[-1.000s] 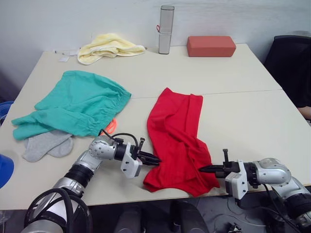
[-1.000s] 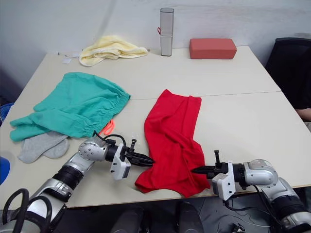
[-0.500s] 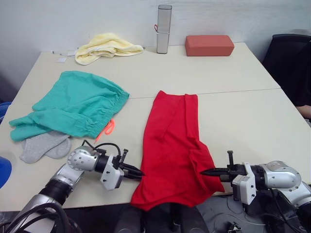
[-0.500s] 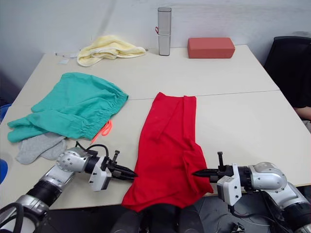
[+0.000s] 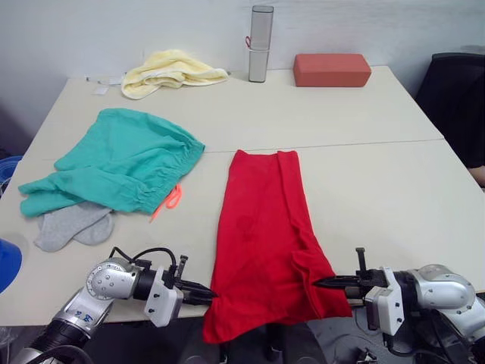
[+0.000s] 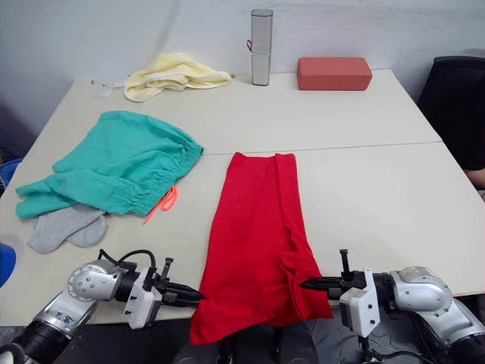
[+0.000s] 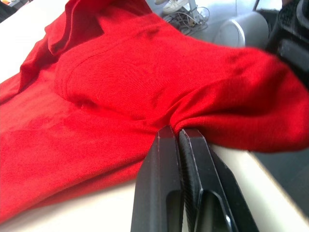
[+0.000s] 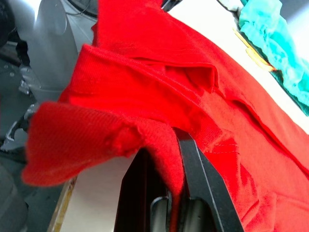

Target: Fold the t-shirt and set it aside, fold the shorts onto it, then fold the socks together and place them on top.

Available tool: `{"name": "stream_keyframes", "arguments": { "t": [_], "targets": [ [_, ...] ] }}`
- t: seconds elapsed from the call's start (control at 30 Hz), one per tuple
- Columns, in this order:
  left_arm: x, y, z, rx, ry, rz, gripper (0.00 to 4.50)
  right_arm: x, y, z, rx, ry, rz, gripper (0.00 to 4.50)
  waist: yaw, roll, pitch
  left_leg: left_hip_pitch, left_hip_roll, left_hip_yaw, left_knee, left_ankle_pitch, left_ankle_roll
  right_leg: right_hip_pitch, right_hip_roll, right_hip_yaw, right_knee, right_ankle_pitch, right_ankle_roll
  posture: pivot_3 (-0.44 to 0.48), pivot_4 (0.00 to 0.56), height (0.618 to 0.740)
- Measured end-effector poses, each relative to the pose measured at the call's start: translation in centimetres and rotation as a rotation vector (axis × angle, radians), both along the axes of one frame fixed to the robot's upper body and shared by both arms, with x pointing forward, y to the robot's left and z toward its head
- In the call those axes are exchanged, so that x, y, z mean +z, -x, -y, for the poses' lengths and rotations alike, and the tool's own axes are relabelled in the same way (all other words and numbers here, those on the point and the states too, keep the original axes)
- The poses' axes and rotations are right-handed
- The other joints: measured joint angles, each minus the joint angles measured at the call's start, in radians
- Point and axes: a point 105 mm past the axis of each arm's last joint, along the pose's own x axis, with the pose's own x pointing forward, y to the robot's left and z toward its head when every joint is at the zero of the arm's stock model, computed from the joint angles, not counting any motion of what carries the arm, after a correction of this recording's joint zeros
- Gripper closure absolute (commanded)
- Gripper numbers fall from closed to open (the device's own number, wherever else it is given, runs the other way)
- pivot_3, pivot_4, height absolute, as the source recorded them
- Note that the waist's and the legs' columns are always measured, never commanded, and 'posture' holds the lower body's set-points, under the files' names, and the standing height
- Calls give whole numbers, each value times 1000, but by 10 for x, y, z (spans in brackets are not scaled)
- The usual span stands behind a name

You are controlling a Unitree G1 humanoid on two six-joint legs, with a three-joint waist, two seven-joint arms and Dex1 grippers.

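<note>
You're at step one: both pincers, left [image 5: 206,293] and right [image 5: 321,283], pinch the t-shirt [image 5: 261,227], lower centre. It isn't folded yet. Shorts [image 5: 121,167] and socks [image 5: 72,226], left of frame, remain untouched.

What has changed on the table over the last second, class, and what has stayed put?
Both grippers, the left gripper and right gripper, kept their pinch on the t-shirt and drew back toward the table's near edge. The shirt slid with them, stretched out longer and flatter, and its hem now hangs over the edge. The shorts, socks, yellow towel, silver canister and red block stayed put.
</note>
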Motion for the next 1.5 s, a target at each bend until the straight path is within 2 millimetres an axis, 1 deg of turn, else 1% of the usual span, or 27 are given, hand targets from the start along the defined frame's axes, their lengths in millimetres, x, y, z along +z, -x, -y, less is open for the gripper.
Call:
{"name": "stream_keyframes", "arguments": {
  "t": [0.07,0.13,0.23,0.3,0.37,0.47,0.53,0.63,0.67,0.77,0.8,0.87,0.9,0.97,1.03,1.1,1.17,1.23,1.3,1.33,1.4,1.5],
  "targets": [
    [1,3,-1,14,2,-50,4471,5,0,-1,2,-7,-15,4500,-1,1,1,0,0,0,0,0,0,0,0,0,0,0,0,0,150,740],
    [7,2,-4,40,3,-121,4471,12,-1,-1,-12,-28,-63,4500,-1,1,1,0,0,0,0,0,0,-1,0,0,1,0,0,0,150,740],
    [23,-5,-5,98,42,-220,4471,26,-4,-5,-28,-85,-158,4500,1,2,3,-1,0,-1,0,0,1,-1,0,0,1,0,-1,0,150,740],
    [35,-12,-3,140,76,-300,4471,35,-6,-7,-33,-96,-254,4500,3,3,5,-1,0,-1,1,0,1,-1,0,0,1,0,-1,0,150,740],
    [45,-22,-4,180,92,-363,4471,47,-15,-9,-53,-123,-310,4500,3,3,6,-2,0,-2,1,1,1,-2,0,0,2,0,-1,0,150,740],
    [60,-41,-6,243,123,-463,4471,65,-37,-13,-99,-177,-382,4500,3,2,7,-5,0,-2,3,2,-1,-4,0,-1,2,0,-1,0,150,740],
    [72,-57,-5,283,162,-492,4471,79,-56,-17,-137,-245,-418,4500,2,3,7,-11,0,-3,5,5,-6,-9,0,-3,3,0,0,0,150,740],
    [79,-74,-5,342,203,-562,4471,90,-79,-17,-193,-301,-457,4500,2,2,7,-13,0,-4,5,6,-6,-9,0,-5,3,0,1,0,150,740],
    [80,-83,-6,371,225,-592,4471,92,-89,-18,-217,-315,-475,4500,2,1,7,-13,0,-4,5,7,-7,-9,1,-5,3,0,1,0,150,740],
    [95,-122,5,465,344,-653,4471,104,-131,-26,-308,-383,-486,4500,0,-2,11,-14,-3,-3,8,10,-5,-9,1,-5,7,2,3,0,150,740],
    [104,-140,12,508,410,-683,4471,109,-149,-34,-346,-410,-492,4500,1,-3,11,-14,-4,-4,8,12,-5,-9,-1,-5,9,2,3,0,150,740],
    [112,-158,18,565,469,-718,4471,112,-165,-41,-391,-424,-513,4500,1,-4,11,-14,-5,-4,8,12,-5,-9,-1,-6,13,2,3,0,150,740],
    [115,-173,18,631,520,-742,4471,109,-178,-40,-454,-432,-547,4500,0,-4,11,-16,-5,-4,7,12,-5,-10,-1,-6,12,2,3,0,150,740],
    [110,-187,14,720,558,-784,4471,98,-190,-37,-537,-436,-599,4500,-4,-4,11,-17,-5,-4,6,12,-5,-11,-1,-8,12,2,4,0,150,740],
    [104,-195,12,778,568,-804,4471,91,-198,-35,-593,-450,-622,4500,-5,-4,11,-18,-6,-4,6,12,-5,-11,-1,-11,11,2,4,0,150,740],
    [91,-205,10,866,547,-823,4471,85,-211,-33,-675,-463,-642,4500,-6,-4,12,-19,-7,-2,6,13,-4,-12,-2,-13,11,3,4,0,150,740],
    [81,-210,8,922,518,-836,4471,83,-218,-31,-731,-449,-643,4500,-8,-4,12,-19,-7,-2,6,14,-4,-12,-2,-13,12,3,5,0,150,740],
    [76,-212,7,938,509,-833,4471,79,-221,-25,-773,-443,-642,4500,-9,-4,12,-18,-6,-2,6,15,-5,-12,-2,-13,12,3,5,0,150,740],
    [72,-212,9,944,504,-845,4500,72,-223,-23,-804,-449,-662,4005,-8,-4,12,-18,-6,-3,6,15,-5,-12,-2,-13,13,3,5,0,150,740],
    [71,-212,10,948,511,-848,4273,70,-224,-23,-810,-454,-669,3775,-8,-4,12,-18,-7,-3,6,15,-5,-12,-3,-12,13,3,5,0,150,740],
    [72,-215,12,961,536,-850,3813,71,-226,-22,-823,-466,-661,3119,-8,-4,12,-18,-7,-3,6,15,-5,-12,-3,-12,13,3,5,0,150,740],
    [73,-218,10,990,561,-834,2856,71,-228,-17,-851,-461,-640,2076,-9,-4,12,-18,-7,-3,6,15,-6,-12,-3,-12,13,3,5,0,150,740]
  ]
}}
